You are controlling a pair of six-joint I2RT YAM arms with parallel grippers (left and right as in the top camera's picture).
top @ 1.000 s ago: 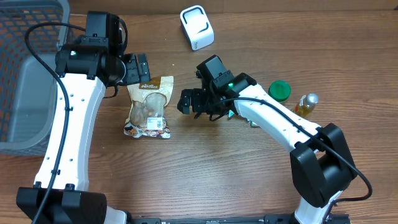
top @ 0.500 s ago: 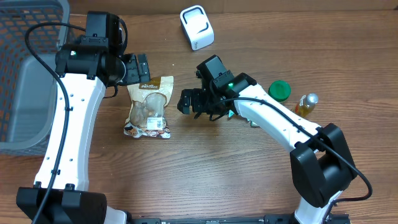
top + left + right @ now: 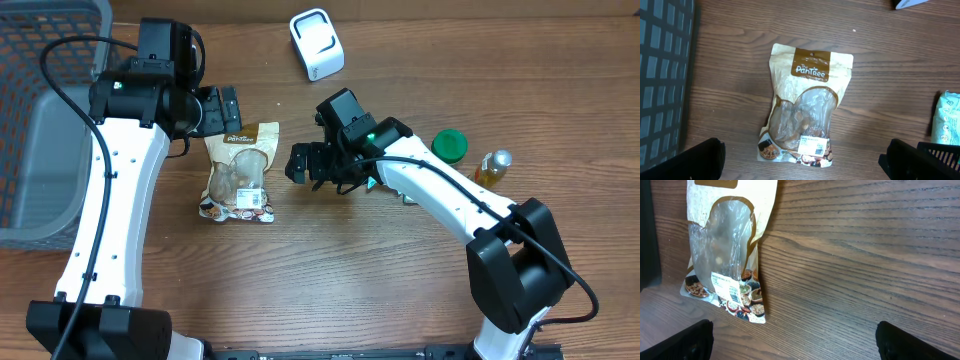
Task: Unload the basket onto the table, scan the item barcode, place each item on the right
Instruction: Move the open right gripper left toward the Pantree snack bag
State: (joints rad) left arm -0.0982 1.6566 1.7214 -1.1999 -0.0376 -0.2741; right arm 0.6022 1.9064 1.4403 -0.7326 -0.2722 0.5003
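left wrist view: snack pouch [image 3: 804, 112] lying flat on the table [image 3: 890, 60], face up
left gripper [image 3: 222, 108], jaws wide apart and empty, is hanging over it, the pouch's long axis running straight away; right gripper [image 3: 299, 163], also spread, is sitting just beside it. print is reading "the pantree"; the white sticker [image 3: 813, 146] is possibly the barcode.

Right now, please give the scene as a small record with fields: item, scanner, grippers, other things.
item: brown-and-cream snack pouch with clear window, lying flat on wooden table
device: white boxy scanner, standing apart from pouch
left gripper: open, by pouch's top, empty
right gripper: open, beside pouch, empty
others: green-lidded jar, small amber bottle, grey basket
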